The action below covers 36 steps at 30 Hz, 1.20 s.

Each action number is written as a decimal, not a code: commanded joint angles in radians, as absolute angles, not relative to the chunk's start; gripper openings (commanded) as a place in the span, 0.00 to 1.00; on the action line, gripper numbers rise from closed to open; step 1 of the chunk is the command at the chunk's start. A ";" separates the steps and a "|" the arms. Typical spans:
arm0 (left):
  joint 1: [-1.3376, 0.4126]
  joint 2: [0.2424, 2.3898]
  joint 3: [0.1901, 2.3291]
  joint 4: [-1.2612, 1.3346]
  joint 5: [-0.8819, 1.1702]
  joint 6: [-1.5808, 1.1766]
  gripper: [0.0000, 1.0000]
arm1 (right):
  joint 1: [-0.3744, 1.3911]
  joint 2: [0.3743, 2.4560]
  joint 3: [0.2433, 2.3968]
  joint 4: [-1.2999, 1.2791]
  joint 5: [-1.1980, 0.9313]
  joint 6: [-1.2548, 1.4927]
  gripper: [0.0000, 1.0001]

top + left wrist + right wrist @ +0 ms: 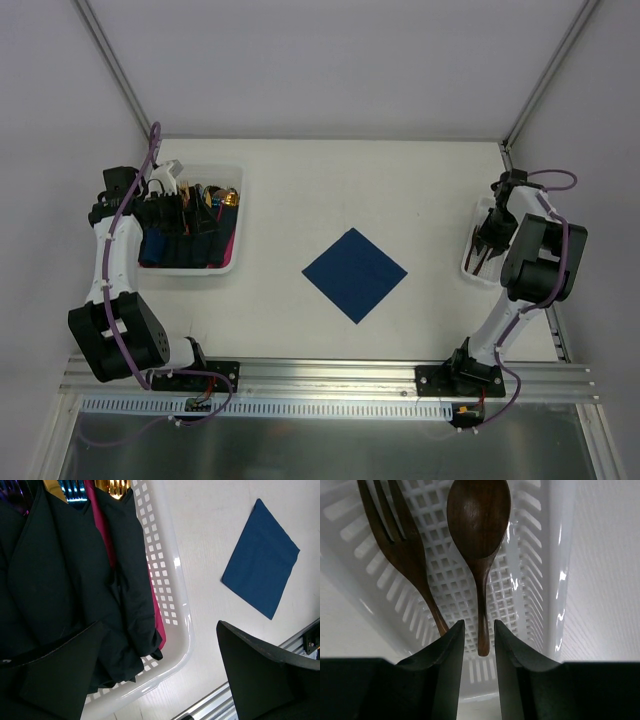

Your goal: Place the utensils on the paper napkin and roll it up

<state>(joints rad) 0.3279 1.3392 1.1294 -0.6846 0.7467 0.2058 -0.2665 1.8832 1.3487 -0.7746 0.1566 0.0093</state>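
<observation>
The navy paper napkin (355,272) (261,560) lies flat, corner-on, mid-table with nothing on it. The utensils, a glossy brown spoon (479,520) and fork (405,545), lie in a small white lattice basket (468,262) (555,580) at the right edge. My right gripper (489,235) (479,622) reaches down into that basket. Its jaws stand narrowly apart on either side of the spoon's handle end, with a gap showing on each side. My left gripper (172,195) (160,625) hangs wide open over the left basket, holding nothing.
A larger white basket (215,268) (180,610) at the left holds several dark rolled bundles (65,570), a magenta napkin (105,535) and gold cutlery tips (112,486). Walls enclose the table's back and sides. A metal rail (320,375) runs along the near edge.
</observation>
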 commanded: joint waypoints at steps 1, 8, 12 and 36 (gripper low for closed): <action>0.325 1.347 1.146 -0.669 0.733 0.219 0.99 | -0.275 1.899 1.329 -0.743 0.160 0.021 0.34; 0.325 1.365 1.157 -0.669 0.729 0.210 0.99 | -0.281 1.925 1.324 -0.723 0.158 0.018 0.29; 0.325 1.367 1.161 -0.670 0.724 0.207 0.99 | -0.284 1.905 1.321 -0.723 0.153 0.015 0.17; 0.212 1.264 1.163 -0.670 0.461 0.144 0.99 | 0.369 1.607 1.336 -0.902 0.037 0.182 0.00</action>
<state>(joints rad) 0.2615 1.2984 1.1477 -0.6750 0.5770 0.1749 0.2722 1.5398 1.3869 -0.8944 0.0643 0.0780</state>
